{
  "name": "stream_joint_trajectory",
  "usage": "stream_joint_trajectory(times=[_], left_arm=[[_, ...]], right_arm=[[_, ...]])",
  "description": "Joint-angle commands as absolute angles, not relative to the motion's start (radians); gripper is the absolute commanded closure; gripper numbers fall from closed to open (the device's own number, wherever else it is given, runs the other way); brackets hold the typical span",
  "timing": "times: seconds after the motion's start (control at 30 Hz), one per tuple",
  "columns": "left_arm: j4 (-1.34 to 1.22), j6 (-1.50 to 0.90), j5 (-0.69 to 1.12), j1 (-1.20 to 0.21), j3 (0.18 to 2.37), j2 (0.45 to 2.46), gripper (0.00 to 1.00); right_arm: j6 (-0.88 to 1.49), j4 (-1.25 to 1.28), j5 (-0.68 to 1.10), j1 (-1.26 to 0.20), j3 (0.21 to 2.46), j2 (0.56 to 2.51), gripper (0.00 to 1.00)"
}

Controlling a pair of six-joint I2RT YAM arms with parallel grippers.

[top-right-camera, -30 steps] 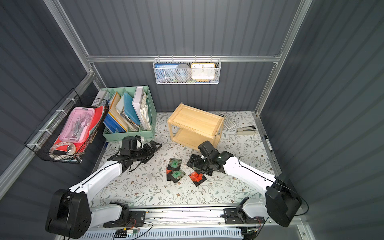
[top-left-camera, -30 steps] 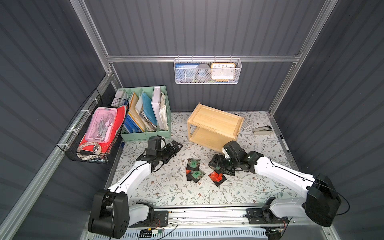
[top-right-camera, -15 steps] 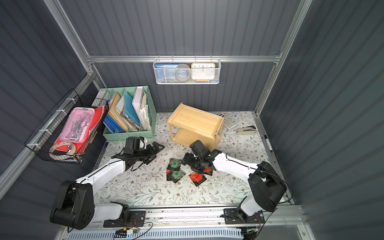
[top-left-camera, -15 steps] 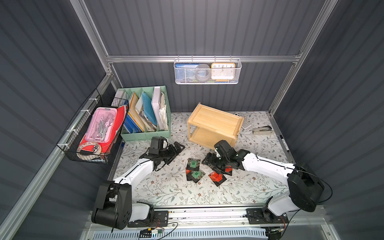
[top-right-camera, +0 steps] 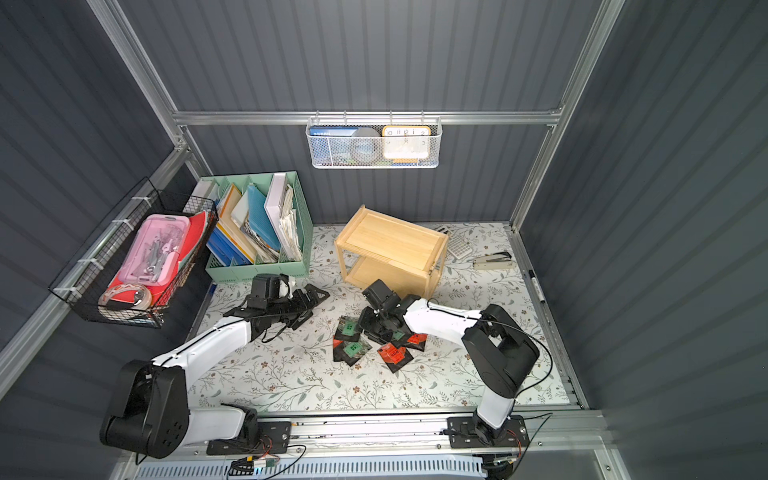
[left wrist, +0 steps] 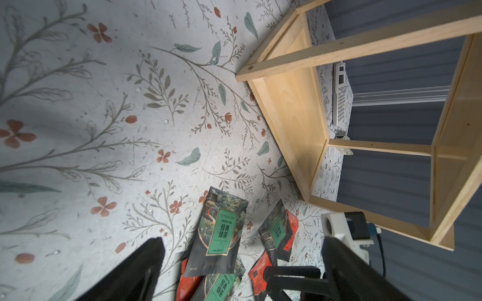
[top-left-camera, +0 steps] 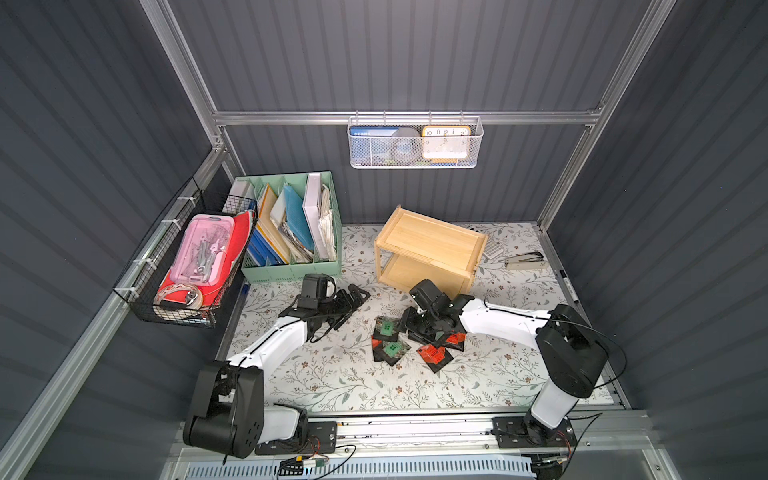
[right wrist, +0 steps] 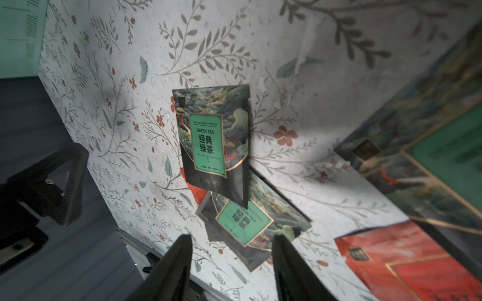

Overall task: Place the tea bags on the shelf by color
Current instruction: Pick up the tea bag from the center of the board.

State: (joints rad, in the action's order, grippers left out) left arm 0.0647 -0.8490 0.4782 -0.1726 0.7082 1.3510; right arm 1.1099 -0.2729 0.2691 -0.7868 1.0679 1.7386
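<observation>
My right tool (right wrist: 230, 242) hangs low over the heap of tea bags (top-left-camera: 392, 350), its two dark fingers partly apart with a clear gap between them. I cannot tell whether a pad touches foil. The tea bags are flat, glossy foil sachets, some dark and patterned with green labels, others red-orange and black, all lying on the counter (top-left-camera: 332, 374) just in front of the shelf (top-left-camera: 432, 245). One green-labelled sachet (right wrist: 208, 138) overlaps a second green one (right wrist: 243, 224). A third green one (right wrist: 443, 156) sits blurred close under my wrist, above a red-orange sachet (right wrist: 417, 260). The shelf is smooth pale wood, two tiers with raised rims, standing askew with its open front turned toward the heap. The counter wears a matte cloth printed with leaves and small flowers. My left tool (top-left-camera: 353, 301) hovers to the side of the heap, fingers wide apart and holding nothing. In both top views my right wrist covers part of the pile and sits between it and the shelf. Behind my left arm stands a mint-green file organizer (top-left-camera: 291, 270) full of folders. A calculator (top-left-camera: 492, 249) and a stapler (top-left-camera: 523, 262) lie beyond the shelf.
</observation>
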Motion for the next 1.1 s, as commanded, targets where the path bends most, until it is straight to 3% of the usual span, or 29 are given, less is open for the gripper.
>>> stream_joint_trajectory(times=[0.0, 0.23, 0.6, 1.07], left_arm=[[0.078, -0.835, 0.505, -0.179, 0.702, 1.373, 0.0], [0.079, -0.83, 0.522, -0.181, 0.702, 1.385, 0.0], [0.099, -0.812, 0.539, -0.182, 0.703, 1.397, 0.0], [0.115, -0.795, 0.552, -0.184, 0.7, 1.402, 0.01]], right_arm=[[1.108, -0.279, 0.258, -0.792, 1.093, 1.767, 0.52], [1.098, -0.279, 0.258, -0.792, 1.121, 1.817, 0.64], [1.096, -0.3, 0.215, -0.79, 1.173, 1.884, 0.75], [1.098, -0.327, 0.201, -0.79, 1.207, 1.934, 0.79]])
